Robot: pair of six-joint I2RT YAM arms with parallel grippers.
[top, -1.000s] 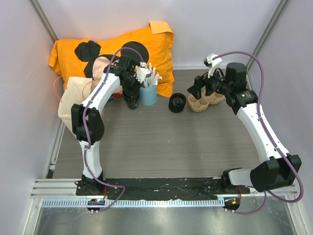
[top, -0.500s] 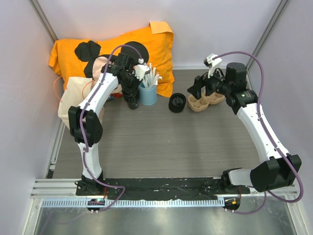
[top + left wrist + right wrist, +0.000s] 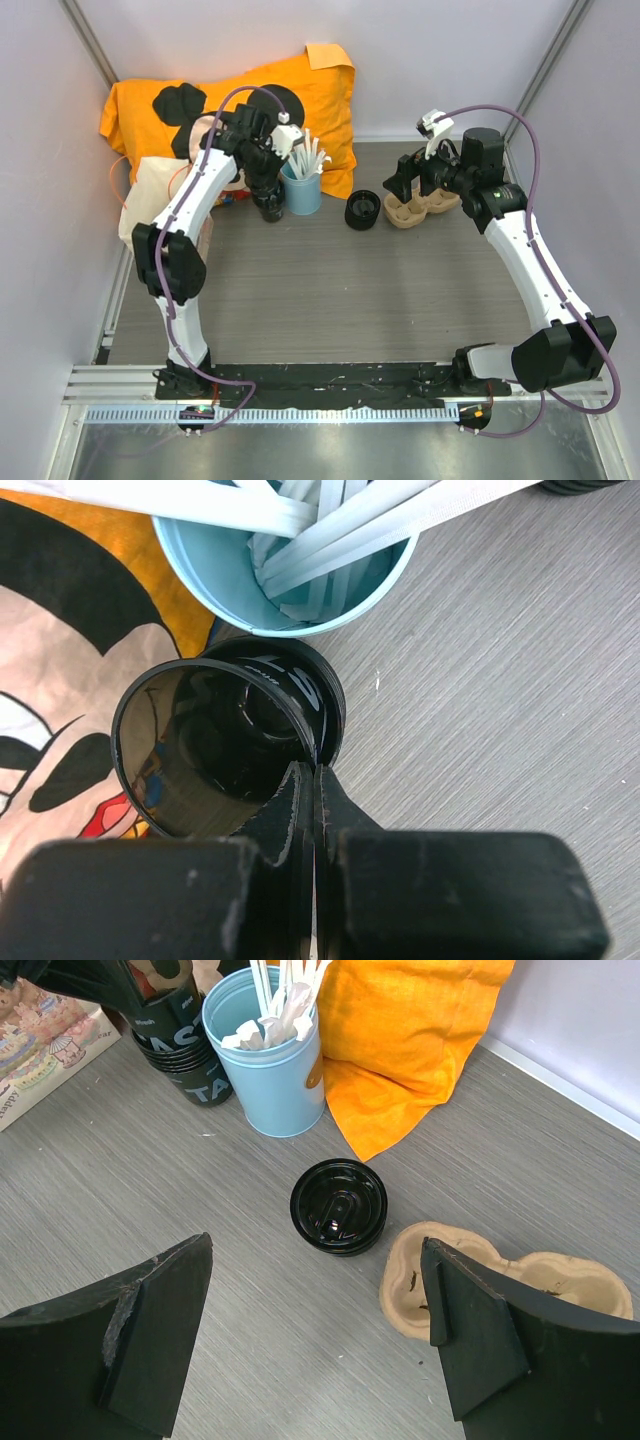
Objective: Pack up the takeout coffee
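Left gripper point(image 3: 312, 776) closing tight, seemingly pinching the rim of the takeout coffee cup point(image 3: 200, 750). The cup is tilted, coming up out of the stack of cups, just beside the blue cup point(image 3: 215, 575), at back left. Black lids point(image 3: 339, 1206) lying in a stack. Right gripper point(image 3: 315, 1250) hovering near the pulp carrier point(image 3: 560, 1275), jaws spread wide, gripping nothing.

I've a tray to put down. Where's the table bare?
The wide stretch of table between the arms, nearer than the squat black stack, is bare. A narrow gap lies between that stack and the blue cup. Crowded along the back: dark cup in the left fingers, blue cup, cardboard carrier.
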